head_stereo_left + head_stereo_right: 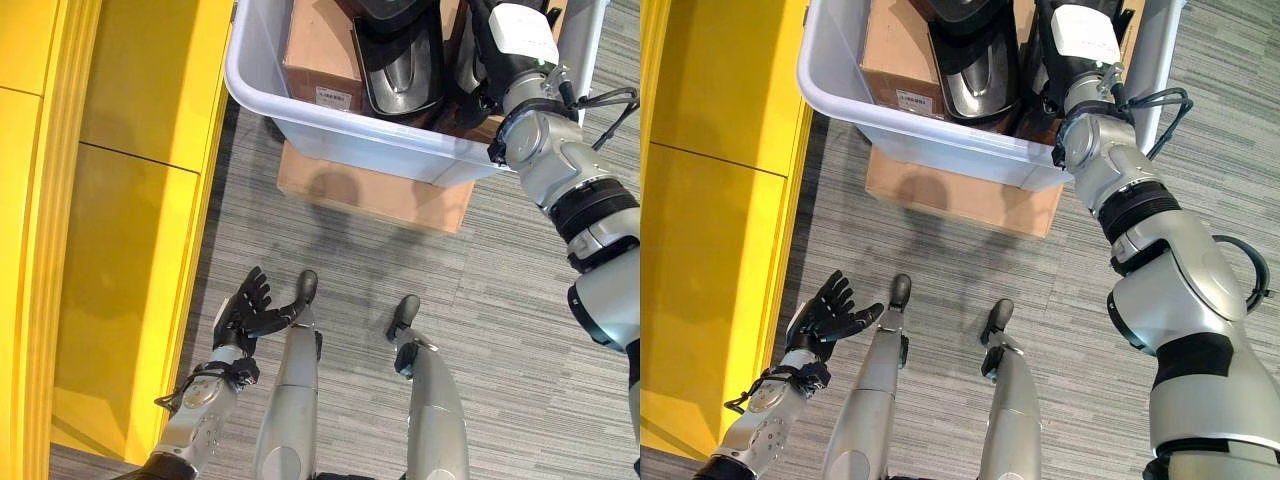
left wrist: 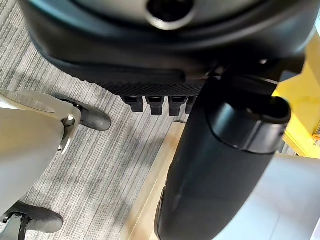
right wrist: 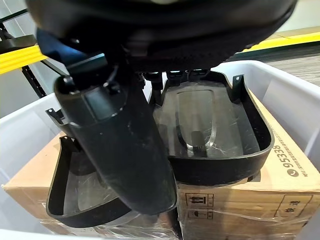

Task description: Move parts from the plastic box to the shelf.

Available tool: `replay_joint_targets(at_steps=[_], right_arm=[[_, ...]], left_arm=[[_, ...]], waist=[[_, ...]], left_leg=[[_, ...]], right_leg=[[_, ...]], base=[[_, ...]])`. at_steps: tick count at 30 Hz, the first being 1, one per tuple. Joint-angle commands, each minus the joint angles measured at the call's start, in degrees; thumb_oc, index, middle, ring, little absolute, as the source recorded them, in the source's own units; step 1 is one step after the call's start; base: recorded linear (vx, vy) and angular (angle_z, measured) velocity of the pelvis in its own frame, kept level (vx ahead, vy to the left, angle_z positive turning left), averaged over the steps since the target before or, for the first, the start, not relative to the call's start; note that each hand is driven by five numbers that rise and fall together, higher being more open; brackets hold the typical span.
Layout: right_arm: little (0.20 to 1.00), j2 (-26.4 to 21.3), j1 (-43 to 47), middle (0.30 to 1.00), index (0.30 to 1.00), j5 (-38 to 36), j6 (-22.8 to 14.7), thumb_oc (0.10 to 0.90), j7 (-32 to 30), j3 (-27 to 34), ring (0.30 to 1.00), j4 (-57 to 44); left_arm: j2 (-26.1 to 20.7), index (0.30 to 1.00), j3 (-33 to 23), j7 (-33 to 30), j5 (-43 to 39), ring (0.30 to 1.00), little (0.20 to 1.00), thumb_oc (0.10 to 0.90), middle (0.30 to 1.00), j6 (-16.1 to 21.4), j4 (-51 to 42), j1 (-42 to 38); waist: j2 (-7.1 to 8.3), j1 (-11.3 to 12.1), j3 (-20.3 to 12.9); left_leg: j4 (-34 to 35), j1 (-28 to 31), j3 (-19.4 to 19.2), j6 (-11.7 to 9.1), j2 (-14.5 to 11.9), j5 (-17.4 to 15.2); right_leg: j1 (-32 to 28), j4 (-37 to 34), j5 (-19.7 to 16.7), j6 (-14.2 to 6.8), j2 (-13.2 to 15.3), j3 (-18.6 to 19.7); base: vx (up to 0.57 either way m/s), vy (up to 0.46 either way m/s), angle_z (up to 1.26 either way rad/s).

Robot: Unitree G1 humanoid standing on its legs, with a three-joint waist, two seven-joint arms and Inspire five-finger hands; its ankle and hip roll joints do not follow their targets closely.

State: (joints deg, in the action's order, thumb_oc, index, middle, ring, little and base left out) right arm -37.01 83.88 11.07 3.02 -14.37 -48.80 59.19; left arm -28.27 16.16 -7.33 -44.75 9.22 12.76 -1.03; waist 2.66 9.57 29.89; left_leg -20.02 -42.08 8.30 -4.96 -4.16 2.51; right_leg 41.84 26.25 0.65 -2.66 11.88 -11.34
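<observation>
Black part (image 3: 215, 130), right robot hand (image 3: 150, 60) fingers hidden

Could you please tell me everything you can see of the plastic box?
The plastic box is a pale grey, slightly see-through tub with a rolled rim, standing on a flat cardboard box on the carpet. It holds brown cartons with black moulded parts on top. The right hand reaches inside it.

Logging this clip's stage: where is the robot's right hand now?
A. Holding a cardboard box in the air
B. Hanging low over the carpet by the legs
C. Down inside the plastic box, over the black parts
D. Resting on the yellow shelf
C: the right hand reaches into the plastic box, above the black parts lying on cardboard boxes; the left hand waits open over the carpet.
</observation>
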Motion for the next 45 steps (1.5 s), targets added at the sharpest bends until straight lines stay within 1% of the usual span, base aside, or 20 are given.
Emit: replay_joint_targets(at_steps=[1,14,15,16,17,20,22,23,24,37,38,45], right_arm=[[1.0,-6.82,11.77,1.0,1.0,-0.03,-0.98,0.9,-4.44,-3.98,1.0,1.17],[1.0,-6.02,10.79,1.0,1.0,-0.44,-0.76,0.9,-4.95,-3.45,1.0,3.95],[1.0,-5.87,10.41,1.0,1.0,-0.45,-0.79,0.9,-4.91,-3.53,1.0,4.18],[1.0,-5.88,10.59,1.0,1.0,-0.42,-0.76,0.9,-4.98,-3.5,1.0,4.47],[1.0,-5.7,10.25,1.0,1.0,-0.5,-0.72,0.9,-4.97,-3.49,1.0,4.61],[1.0,-5.39,9.95,1.0,1.0,-0.87,-0.73,0.9,-5.2,-3.2,1.0,5.59],[1.0,-5.3,9.66,1.0,1.0,-0.95,-0.73,0.9,-5.21,-3.15,1.0,5.92],[1.0,-5.43,9.94,1.0,1.0,-0.94,-0.74,0.9,-5.27,-3.07,1.0,5.9],[1.0,-5.29,9.27,1.0,1.0,-0.85,-0.73,0.9,-5.29,-3.09,1.0,6.12],[1.0,-4.12,7.62,1.0,1.0,-0.64,-0.51,0.9,-5.35,-2.5,1.0,8.07],[0.3,-3.9,7.16,0.3,0.3,-0.74,-0.48,0.4,-5.24,-2.33,0.3,7.92],[0.3,-3.21,6.27,0.3,0.3,-0.58,-0.3,0.4,-4.58,-2.2,0.3,6.92]], left_arm=[[-2.86,1.0,-0.67,-0.12,-0.05,1.0,1.0,0.9,1.0,4.39,-7.19,3.67],[-2.9,1.0,-0.77,-0.54,-0.27,1.0,1.0,0.9,1.0,4.66,-8.0,4.36],[-2.87,1.0,-0.68,-0.59,-0.19,1.0,1.0,0.9,1.0,4.7,-7.72,4.62],[-2.93,1.0,-0.71,-0.58,-0.23,1.0,1.0,0.9,1.0,4.79,-7.68,4.37],[-2.83,1.0,-0.57,-0.64,-0.27,1.0,1.0,0.9,1.0,4.74,-7.56,4.61],[-2.79,1.0,-0.37,-0.77,-0.2,1.0,1.0,0.9,1.0,4.81,-7.52,4.54],[-2.83,1.0,-0.26,-0.88,-0.14,1.0,1.0,0.9,1.0,4.8,-7.67,4.51],[-2.88,1.0,-0.37,-0.88,-0.12,1.0,1.0,0.9,1.0,4.83,-7.75,4.23],[-2.94,1.0,-0.24,-0.83,-0.13,1.0,1.0,0.9,1.0,4.88,-8.03,4.68],[-2.81,1.0,-0.02,-1.17,-0.27,1.0,1.0,0.9,1.0,4.92,-8.16,4.95],[-2.74,1.0,-0.05,-1.16,-0.33,1.0,1.0,0.9,1.0,4.92,-8.03,5.02],[-2.79,1.0,-0.15,-1.36,-0.34,1.0,1.0,0.9,1.0,5.08,-8.13,5.15]], waist=[[-0.86,0.22,-0.1],[-1.68,0.51,-0.1],[-1.85,0.58,-0.1],[-1.85,0.53,-0.1],[-1.96,0.58,-0.1],[-2.07,0.69,-0.1],[-2.12,0.63,-0.1],[-2.05,0.57,-0.1],[-2.3,0.72,-0.1],[-2.66,0.61,-0.1],[-2.63,0.59,-0.1],[-2.54,0.31,-0.1]], left_leg=[[-5.62,2.33,1.13,2.1,-1.64,-8.89],[-6.85,-0.33,1.66,2.03,-1.39,-8.72],[-7.31,0.65,1.78,1.89,-1.56,-10.54],[-7.19,-0.88,1.74,2.04,-1.34,-8.82],[-7.59,0.16,1.85,1.89,-1.52,-10.57],[-7.83,-0.43,2.01,1.87,-1.47,-10.61],[-7.89,-0.84,2.13,1.87,-1.45,-10.57],[-7.59,-2.12,2.08,2.01,-1.26,-8.81],[-8.1,-1.15,2.24,1.87,-1.49,-10.69],[-9.41,-3.51,2.59,1.84,-1.35,-10.81],[-9.36,-3.7,2.59,1.82,-1.33,-10.73],[-9.76,-4.23,2.51,1.73,-1.22,-10.8]], right_leg=[[-3.22,2.15,3.32,-3.07,2.13,3.73],[-0.66,3.67,3.89,-2.84,2.15,3.63],[-1.26,4.72,5.66,-3.25,1.97,3.98],[-0.08,4.25,4.11,-2.78,2.14,3.64],[-0.82,5.15,5.79,-3.21,1.96,4.06],[-0.19,5.57,6.01,-3.2,1.92,4.13],[0.19,5.75,6.11,-3.17,1.87,4.16],[1.19,5.08,4.48,-2.73,2.03,3.8],[0.59,6.15,6.33,-3.15,1.93,4.06],[2.86,7.82,6.92,-2.9,1.84,4.09],[3.19,7.97,6.96,-2.87,1.76,4.12],[4.03,8.72,6.96,-2.83,1.9,4.14]], base=[[0.0,0.0,0.0],[0.01,-0.003,0.01],[0.0,0.0,0.0],[0.08,-0.018,0.01],[0.0,0.0,0.0],[0.03,-0.017,0.02],[-0.04,0.004,-0.01],[0.0,0.0,0.0],[0.0,0.0,0.0],[0.01,-0.002,0.0],[0.0,0.0,0.0],[0.0,0.0,0.0]])
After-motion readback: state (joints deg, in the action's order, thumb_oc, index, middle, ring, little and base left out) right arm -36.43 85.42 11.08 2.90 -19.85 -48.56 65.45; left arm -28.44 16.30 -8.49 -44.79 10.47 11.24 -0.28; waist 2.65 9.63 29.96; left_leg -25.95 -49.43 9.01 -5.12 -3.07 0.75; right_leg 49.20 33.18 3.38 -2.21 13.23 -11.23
